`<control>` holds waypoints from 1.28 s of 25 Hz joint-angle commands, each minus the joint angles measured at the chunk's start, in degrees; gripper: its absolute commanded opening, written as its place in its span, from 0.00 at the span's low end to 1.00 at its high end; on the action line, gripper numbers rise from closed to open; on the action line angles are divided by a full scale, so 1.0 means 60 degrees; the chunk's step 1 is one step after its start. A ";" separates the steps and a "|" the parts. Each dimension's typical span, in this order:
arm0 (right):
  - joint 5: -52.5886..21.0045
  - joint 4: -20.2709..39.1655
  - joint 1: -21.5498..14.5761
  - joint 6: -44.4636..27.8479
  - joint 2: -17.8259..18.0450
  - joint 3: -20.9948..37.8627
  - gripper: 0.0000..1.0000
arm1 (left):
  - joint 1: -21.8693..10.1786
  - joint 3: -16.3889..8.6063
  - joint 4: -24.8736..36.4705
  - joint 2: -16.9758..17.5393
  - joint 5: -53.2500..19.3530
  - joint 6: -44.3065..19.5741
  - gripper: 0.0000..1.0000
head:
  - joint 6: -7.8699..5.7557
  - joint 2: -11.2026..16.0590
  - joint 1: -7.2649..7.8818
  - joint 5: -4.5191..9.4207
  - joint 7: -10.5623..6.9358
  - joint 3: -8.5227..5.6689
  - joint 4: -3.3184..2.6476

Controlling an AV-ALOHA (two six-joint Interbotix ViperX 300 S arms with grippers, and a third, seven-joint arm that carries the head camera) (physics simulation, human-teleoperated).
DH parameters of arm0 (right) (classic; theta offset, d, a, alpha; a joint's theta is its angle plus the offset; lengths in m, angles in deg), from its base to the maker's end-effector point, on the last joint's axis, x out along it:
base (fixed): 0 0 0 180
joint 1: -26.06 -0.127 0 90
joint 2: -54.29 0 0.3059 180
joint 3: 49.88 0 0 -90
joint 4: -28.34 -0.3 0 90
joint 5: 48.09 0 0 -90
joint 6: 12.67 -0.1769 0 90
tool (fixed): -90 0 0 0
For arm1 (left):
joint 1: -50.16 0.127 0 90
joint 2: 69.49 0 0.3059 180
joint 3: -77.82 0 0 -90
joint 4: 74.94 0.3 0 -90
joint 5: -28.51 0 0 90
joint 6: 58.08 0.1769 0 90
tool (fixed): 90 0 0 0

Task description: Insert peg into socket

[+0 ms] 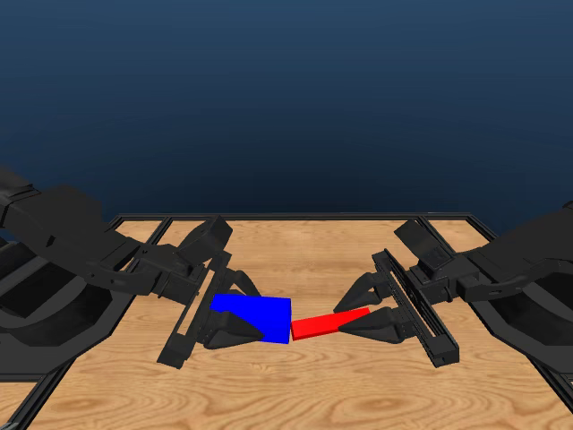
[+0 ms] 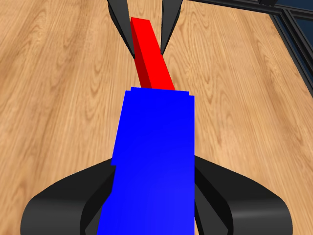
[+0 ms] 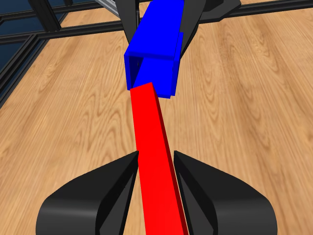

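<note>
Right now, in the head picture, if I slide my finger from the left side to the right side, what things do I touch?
Left arm → left gripper → blue socket → red peg → right gripper → right arm.

The peg (image 1: 329, 324), a slim, matte, bright red rectangular bar, is held above the wooden table (image 1: 295, 394), level but slightly tilted. Its near end is seen just outside the hollow mouth of the socket (image 1: 254, 314), at the lower edge of the opening. The socket is a bright blue boxy block, wider and thicker than the peg, with thin walls around a square opening. It is likewise carried clear of the table, its open end turned toward the peg, roughly in line with it.
</note>
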 commanded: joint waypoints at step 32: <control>0.0162 0.0884 -0.0119 -0.1195 0.1974 0.2837 1.00 | -0.0055 -0.0735 0.1803 -0.0301 -0.0864 -0.2025 0.00 | 0.0180 -0.0274 0.0100 -0.0042 -0.0191 -0.0109 0.0052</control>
